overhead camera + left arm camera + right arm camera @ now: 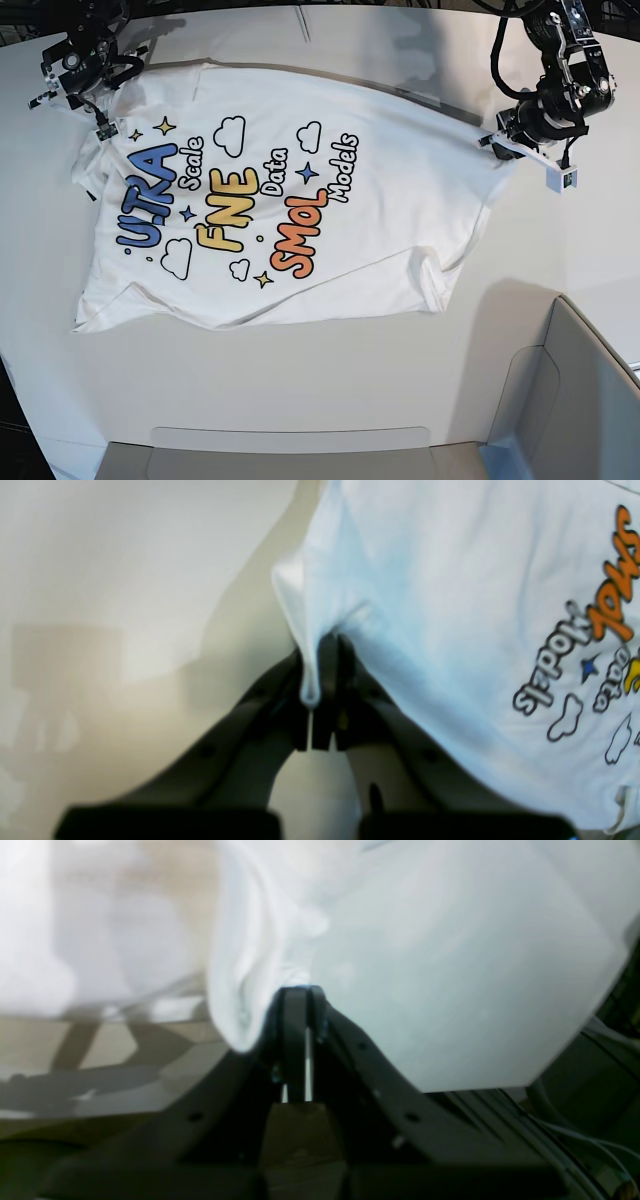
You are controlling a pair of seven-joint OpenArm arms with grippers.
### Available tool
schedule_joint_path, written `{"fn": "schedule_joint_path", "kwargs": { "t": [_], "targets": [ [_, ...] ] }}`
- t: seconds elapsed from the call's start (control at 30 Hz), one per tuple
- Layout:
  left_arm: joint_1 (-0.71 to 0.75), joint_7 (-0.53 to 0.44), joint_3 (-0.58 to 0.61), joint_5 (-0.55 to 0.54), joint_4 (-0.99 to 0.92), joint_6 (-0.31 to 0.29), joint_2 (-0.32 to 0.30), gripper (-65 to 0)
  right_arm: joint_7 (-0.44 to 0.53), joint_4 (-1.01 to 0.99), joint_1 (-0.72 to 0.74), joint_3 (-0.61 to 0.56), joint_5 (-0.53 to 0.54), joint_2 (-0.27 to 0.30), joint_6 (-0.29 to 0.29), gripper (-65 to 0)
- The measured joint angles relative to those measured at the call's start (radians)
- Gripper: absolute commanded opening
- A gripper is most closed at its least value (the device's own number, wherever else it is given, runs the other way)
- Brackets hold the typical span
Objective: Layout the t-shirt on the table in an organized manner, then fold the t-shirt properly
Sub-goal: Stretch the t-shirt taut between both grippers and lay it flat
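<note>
The white cloth t-shirt (270,200) printed with blue, yellow and orange lettering is spread print-up on the large white smooth bench (330,390). An edge is pinched in the closed left pincer (320,695); another is clamped in the closed right pincer (295,1040). The cloth is judged light, limp and crease-prone, best gripped at hems and corners.

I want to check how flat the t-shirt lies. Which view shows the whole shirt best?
The base view: the t-shirt is seen whole, print up, spread on the table. The left wrist view shows only a pinched edge in the left gripper and some print; the right wrist view shows blurred plain cloth at the right gripper.
</note>
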Motion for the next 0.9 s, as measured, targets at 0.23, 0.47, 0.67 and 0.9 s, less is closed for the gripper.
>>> {"fn": "schedule_joint_path", "kwargs": {
  "t": [0.23, 0.47, 0.67, 0.9],
  "targets": [
    [0.022, -0.005, 0.000, 0.002, -0.003, 0.000, 0.000, -65.0, 0.001, 0.000, -0.039, -0.013, 0.020, -0.009, 0.000, -65.0],
    [0.016, -0.012, 0.000, 0.002, -0.003, 0.000, -0.001, -65.0, -0.001, 0.000, -0.029, 0.085, 0.026, -0.003, 0.000, -65.0],
    [0.002, -0.011, 0.004, 0.004, -0.035, 0.000, -0.001, -65.0, 0.000, 0.000, -0.016, 0.088, 0.205, 0.000, 0.000, -59.3],
    [-0.003, -0.016, 0.003, 0.003, -0.035, 0.000, -0.002, -65.0, -0.005, 0.000, -0.016, 0.089, 0.326, 0.003, 0.000, -53.6]
  ]
}}
